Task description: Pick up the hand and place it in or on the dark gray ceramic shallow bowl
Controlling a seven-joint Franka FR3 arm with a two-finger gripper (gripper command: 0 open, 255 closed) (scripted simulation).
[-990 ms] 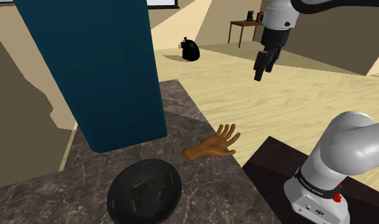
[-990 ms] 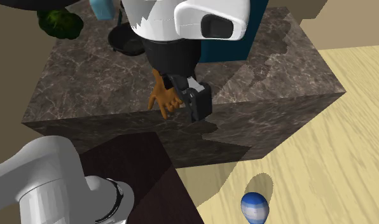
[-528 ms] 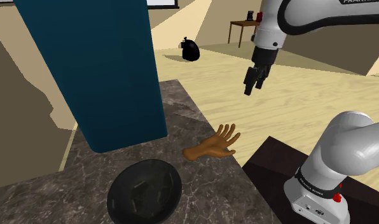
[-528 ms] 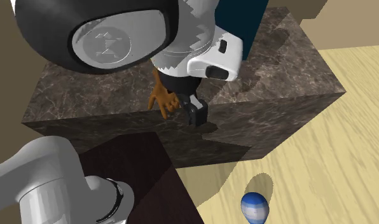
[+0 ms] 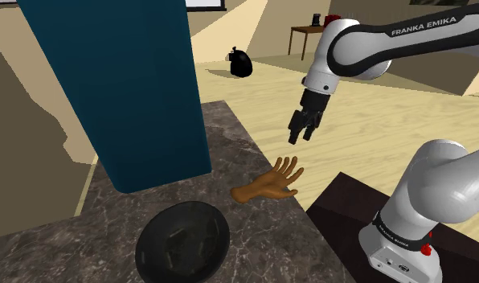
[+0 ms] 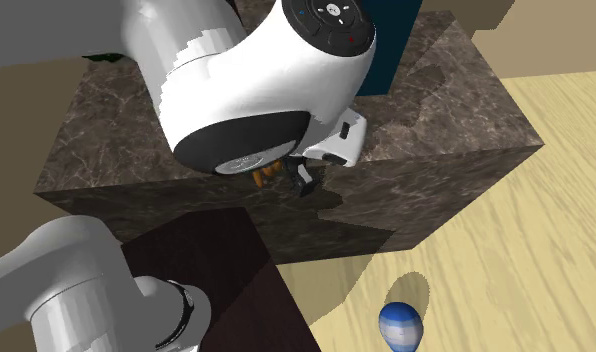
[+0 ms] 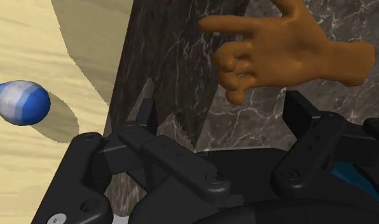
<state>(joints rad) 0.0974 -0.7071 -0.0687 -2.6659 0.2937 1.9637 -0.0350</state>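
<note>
The white Franka arm (image 5: 390, 44) rises from its dark stand (image 5: 342, 211) at the shoulder view's 4 o'clock corner. It arches over the top and bends down at the wrist, so that the black jaws point toward about 7 o'clock. The jaws hang in the air above the table (image 5: 238, 149), clear of it, at roughly 1 o'clock from the brown hand (image 5: 266, 186). In the wrist view they stand well apart and hold nothing; the hand (image 7: 290, 48) lies beyond them, untouched, palm up on the dark marble top.

The hand rests close to the table's edge nearest the stand, its fingers spread toward 1 o'clock and its wrist stub toward 8 o'clock. The dark gray shallow bowl (image 5: 183, 241) sits near it, at about 7 o'clock from the hand and apart from it. A tall dark teal block (image 5: 125, 88) stands on the table at 11 o'clock from the hand.

In the second exterior view the arm's wrist (image 6: 256, 90) covers most of the hand, and a few brown fingertips (image 6: 266, 178) peek out under it. A blue-and-white egg-shaped thing (image 6: 399, 325) lies on the pale wooden floor (image 6: 546, 200) at 5 o'clock from the table.
</note>
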